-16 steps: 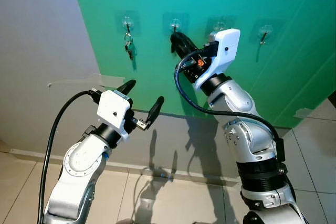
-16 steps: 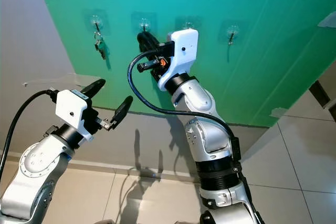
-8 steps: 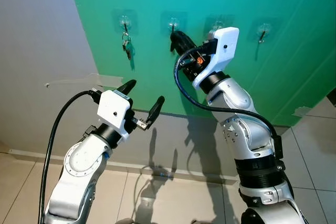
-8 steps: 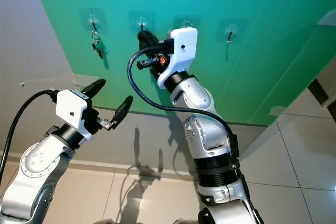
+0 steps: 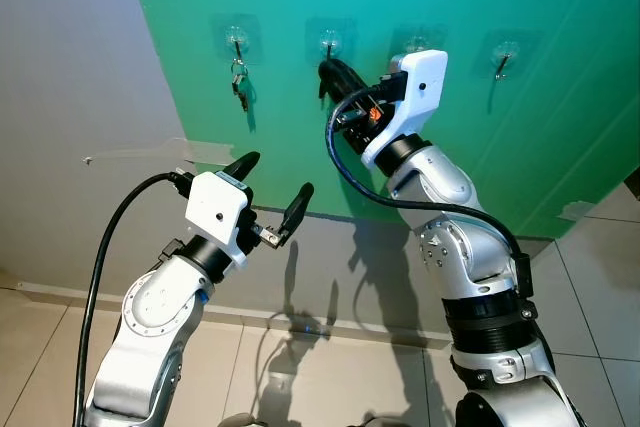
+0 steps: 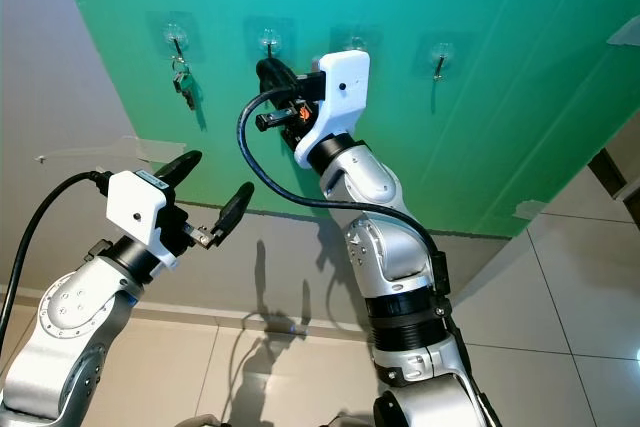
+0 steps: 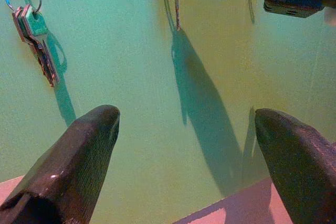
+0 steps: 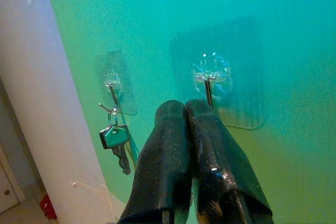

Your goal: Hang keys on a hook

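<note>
Already one set of keys [image 5: 240, 87] hangs on the leftmost hook [image 5: 236, 44] of four stuck in a row on the green panel [image 5: 520, 147]; that ring is well apart from both arms.

Furthest left and lowest, the left gripper [image 5: 277, 174] hovers before the grey wall under the panel, its two fingers spread wide with nothing between them; I judge it to be idle.

Next along, the right gripper [image 5: 325, 69] is raised to the second hook [image 5: 328, 45], its tip just below the hook; its fingers [image 8: 173, 145] are pressed tight together. In the left wrist view a thin key [image 7: 177, 11] dangles from that tip against the panel; I take it for the thing being carried, pinched at its top, though the clamp itself is hidden. The third hook [image 5: 415, 44] and the fourth hook [image 5: 503, 52] are bare.

So the work looks late but unfinished; the carried piece is at the hook but I cannot see it threaded over the prong; what is left is to slip it on, let go and draw back.

Against the picture a second ago, the right arm has leaned in and its tip sits a touch lower and further left; the whole view has slid slightly, so part of that is the camera; the left arm holds the same pose.
</note>
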You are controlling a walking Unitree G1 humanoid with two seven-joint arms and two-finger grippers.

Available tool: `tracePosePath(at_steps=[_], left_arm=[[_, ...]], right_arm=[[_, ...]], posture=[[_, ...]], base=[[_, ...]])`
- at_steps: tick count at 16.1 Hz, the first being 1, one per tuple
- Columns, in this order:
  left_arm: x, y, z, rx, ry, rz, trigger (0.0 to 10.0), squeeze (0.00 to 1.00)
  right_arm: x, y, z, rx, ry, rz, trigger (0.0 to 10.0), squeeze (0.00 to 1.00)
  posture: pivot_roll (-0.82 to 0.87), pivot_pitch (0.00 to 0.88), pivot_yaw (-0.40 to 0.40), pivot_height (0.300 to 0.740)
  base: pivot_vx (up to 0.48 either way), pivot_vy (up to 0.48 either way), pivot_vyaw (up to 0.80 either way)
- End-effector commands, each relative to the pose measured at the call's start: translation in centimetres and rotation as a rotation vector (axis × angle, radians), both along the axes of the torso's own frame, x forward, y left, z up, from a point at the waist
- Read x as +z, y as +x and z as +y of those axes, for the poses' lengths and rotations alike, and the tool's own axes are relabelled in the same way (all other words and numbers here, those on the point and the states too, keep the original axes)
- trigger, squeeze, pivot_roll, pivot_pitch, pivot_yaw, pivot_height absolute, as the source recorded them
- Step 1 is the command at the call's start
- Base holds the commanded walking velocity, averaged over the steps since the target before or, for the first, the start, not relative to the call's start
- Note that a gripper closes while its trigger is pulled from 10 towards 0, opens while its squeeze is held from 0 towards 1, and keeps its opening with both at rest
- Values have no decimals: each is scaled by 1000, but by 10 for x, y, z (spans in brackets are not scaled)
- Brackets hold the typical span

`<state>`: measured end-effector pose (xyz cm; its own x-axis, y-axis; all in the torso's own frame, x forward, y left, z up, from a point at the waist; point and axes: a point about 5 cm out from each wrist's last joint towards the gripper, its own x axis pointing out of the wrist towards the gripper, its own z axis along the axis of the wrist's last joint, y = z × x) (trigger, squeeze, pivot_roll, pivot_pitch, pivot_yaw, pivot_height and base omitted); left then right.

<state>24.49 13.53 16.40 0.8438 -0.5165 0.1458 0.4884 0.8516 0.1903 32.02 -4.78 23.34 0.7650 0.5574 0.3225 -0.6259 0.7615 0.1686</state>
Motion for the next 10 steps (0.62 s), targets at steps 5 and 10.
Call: tracePosePath(at_steps=[5, 10], left_arm=[[5, 0, -3, -20, -5, -14, 10000, 0], [5, 0, -4, -24, -6, -13, 10000, 0]], right_arm=[[9, 6, -3, -31, 19, -20, 10000, 0], [10, 8, -8, -43, 20, -21, 10000, 0]], posture=[[-2, 62, -36, 740], [-4, 58, -34, 740]], base=[[0, 0, 0], [0, 0, 0]])
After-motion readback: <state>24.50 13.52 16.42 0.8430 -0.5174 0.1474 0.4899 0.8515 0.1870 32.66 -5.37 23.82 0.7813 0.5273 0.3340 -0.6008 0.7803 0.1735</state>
